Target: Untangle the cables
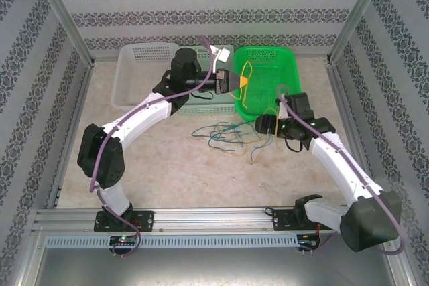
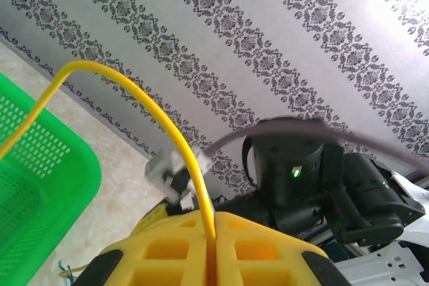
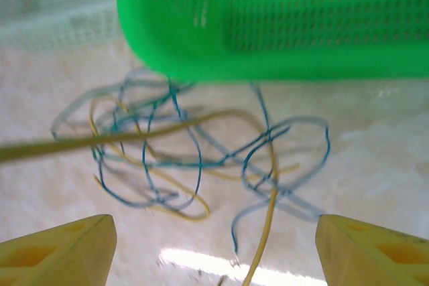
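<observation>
A loose tangle of blue, yellow and dark green cables (image 1: 231,135) lies on the table in front of the green basket (image 1: 288,65). My left gripper (image 1: 240,84) is at that basket's left rim, its yellow fingers shut on one yellow cable (image 2: 134,92). This cable arcs up from the pinch (image 2: 214,239) and over the green basket (image 2: 33,179). My right gripper (image 1: 261,127) hovers just right of the tangle, open. In the right wrist view its fingertips (image 3: 60,252) stand wide apart above the tangled cables (image 3: 181,159), and a yellow strand (image 3: 268,219) runs on the table between them.
A white basket (image 1: 144,72) stands at the back left, beside a pale grey-green one. The green basket's wall (image 3: 281,25) is close behind the tangle. Patterned walls and metal frame posts enclose the table. The right arm (image 2: 301,172) appears close by in the left wrist view.
</observation>
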`<state>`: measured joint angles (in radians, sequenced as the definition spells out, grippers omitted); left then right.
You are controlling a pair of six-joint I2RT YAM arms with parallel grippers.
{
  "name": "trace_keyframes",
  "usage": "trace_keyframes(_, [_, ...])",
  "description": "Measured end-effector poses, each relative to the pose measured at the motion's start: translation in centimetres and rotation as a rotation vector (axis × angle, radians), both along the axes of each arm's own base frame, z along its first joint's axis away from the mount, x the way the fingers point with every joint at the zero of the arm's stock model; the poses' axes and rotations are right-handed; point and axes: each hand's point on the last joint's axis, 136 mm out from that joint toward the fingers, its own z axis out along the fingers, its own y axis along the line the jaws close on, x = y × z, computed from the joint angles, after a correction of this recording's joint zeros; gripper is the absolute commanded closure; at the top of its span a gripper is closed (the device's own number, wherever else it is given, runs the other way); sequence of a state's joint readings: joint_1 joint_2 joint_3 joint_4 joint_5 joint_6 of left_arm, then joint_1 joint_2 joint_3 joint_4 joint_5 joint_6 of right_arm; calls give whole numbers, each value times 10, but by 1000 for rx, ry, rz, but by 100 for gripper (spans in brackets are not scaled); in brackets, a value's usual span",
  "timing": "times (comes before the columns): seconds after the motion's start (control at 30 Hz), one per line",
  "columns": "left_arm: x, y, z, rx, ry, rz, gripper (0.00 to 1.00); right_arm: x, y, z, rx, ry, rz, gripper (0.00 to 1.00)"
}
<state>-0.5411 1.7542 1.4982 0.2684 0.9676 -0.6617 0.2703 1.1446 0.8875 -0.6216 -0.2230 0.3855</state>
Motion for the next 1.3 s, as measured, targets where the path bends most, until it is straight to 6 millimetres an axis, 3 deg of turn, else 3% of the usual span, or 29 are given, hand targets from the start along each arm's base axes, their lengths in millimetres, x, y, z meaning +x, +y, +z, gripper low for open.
trace_keyframes(0.1, [-3, 2, 6, -5, -17, 0, 88, -23, 11, -25, -76, 80, 85, 25])
trace_keyframes(0.23, [-3, 2, 6, -5, -18, 0, 87, -35, 3, -51, -156, 159, 77, 36])
trace_keyframes(0.4, [-3, 2, 3, 3, -14, 2, 86, -40, 1, -54, -234, 134, 116, 31])
trace_keyframes(0.6, [-1, 2, 3, 11, -26, 12, 85, -46, 9, -72, -276, 227, 173, 28])
trace_keyframes(0.8, [8, 6, 24, 4, -85, 57, 83, -45, 11, -74, -262, 224, 164, 28])
trace_keyframes(0.93, [22, 5, 48, -20, -150, 76, 83, -48, 8, -71, -238, 191, 136, 28])
trace_keyframes(1.07, [47, -10, 63, -46, -192, 62, 83, -49, 7, -65, -183, 148, 93, 29])
trace_keyframes(1.17, [72, -27, 53, -48, -194, 40, 83, -51, 7, -70, -156, 156, 66, 29])
trace_keyframes(1.3, [112, -50, 14, -32, -148, 25, 82, -56, 7, -77, -138, 184, 36, 26])
